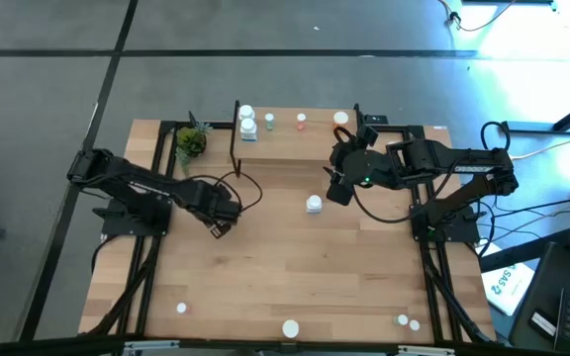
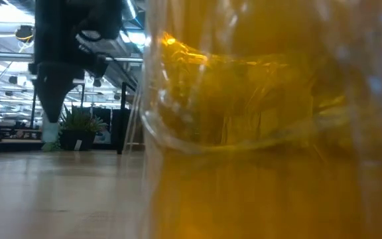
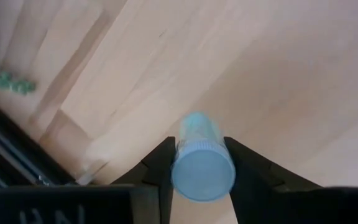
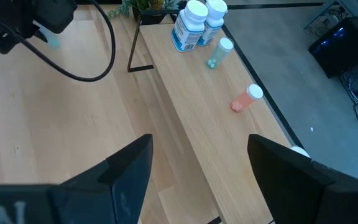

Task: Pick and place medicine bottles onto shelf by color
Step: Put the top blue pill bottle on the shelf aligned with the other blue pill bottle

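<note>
We have the left gripper (image 3: pixel 197 171) closed on a pale green bottle (image 3: pixel 199 163), its cap facing the wrist camera and a finger pressed against each side. In the high view this gripper (image 1: pixel 220 226) sits left of the table's middle, well apart from the shelf (image 1: pixel 295 148) at the far edge. So we judge the pick is made and the carry is the step in hand.

Next we need to lift the bottle clear of the table (image 1: pixel 295 277) and bring it far and right to the shelf, beside the pale green bottle (image 4: pixel 218 53) already standing there, near the two white bottles (image 4: pixel 197 22) at the shelf's left end; a pink-red bottle (image 4: pixel 246 99) lies further right.

Our right gripper (image 4: pixel 197 168) hangs open over the shelf's right part, holding nothing. Other bottles wait along the table's near edge.
</note>
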You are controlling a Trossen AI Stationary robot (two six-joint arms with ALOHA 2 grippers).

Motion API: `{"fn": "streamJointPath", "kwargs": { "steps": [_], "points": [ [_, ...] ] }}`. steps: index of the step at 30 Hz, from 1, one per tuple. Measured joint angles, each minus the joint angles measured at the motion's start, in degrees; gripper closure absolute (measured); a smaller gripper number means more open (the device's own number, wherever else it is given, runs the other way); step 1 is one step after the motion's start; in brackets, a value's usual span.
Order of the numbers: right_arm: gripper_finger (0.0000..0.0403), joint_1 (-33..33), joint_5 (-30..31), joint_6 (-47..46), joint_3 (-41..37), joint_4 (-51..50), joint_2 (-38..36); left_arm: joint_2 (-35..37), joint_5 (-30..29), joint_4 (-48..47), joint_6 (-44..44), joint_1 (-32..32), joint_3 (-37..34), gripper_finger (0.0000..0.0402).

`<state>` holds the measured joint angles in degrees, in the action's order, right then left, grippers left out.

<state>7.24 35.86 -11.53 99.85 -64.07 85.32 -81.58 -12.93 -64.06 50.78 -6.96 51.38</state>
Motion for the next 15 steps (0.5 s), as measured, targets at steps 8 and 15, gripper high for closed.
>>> {"fn": "streamJointPath", "kwargs": {
  "steps": [8,15],
  "points": [
    [0.0139,-0.02,0.0,0.02,0.0,0.01,0.0,-0.02,-0.11,-0.31,-8.02,-0.46,9.79,0.029],
    [0.0139,0.0,0.0,0.0,0.0,0.02,0.0,-0.02,-0.27,-1.07,-16.53,-0.25,20.39,0.0291]
  ]
}}
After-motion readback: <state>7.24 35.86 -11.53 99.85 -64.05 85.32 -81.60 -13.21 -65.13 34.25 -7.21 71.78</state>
